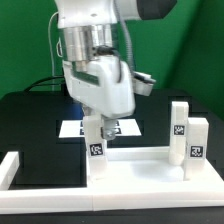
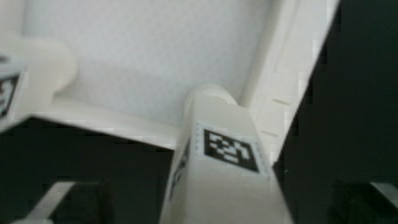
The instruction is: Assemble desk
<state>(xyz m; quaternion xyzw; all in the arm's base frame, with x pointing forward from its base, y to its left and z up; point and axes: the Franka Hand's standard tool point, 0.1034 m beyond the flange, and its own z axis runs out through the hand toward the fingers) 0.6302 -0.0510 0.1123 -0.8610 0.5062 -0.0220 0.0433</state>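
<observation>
The desk panel (image 1: pixel 140 166) lies flat near the front of the black table; it also shows in the wrist view (image 2: pixel 160 70) with its raised rim. Two white leg posts (image 1: pixel 178 122) (image 1: pixel 198 140) with tags stand upright at its end toward the exterior view's right. My gripper (image 1: pixel 97 126) is open around a third leg post (image 1: pixel 97 150), standing upright with its lower end at the panel's corner toward the exterior view's left. In the wrist view this tagged post (image 2: pixel 224 150) runs down between my gripper's (image 2: pixel 217 205) dark fingers. Another tagged post (image 2: pixel 25 82) shows at the frame's edge.
The marker board (image 1: pixel 120 128) lies on the table just behind the panel and my arm. A long white border bar (image 1: pixel 12 168) sits at the exterior view's left and joins another (image 1: pixel 120 202) along the front edge. Cables hang behind the arm.
</observation>
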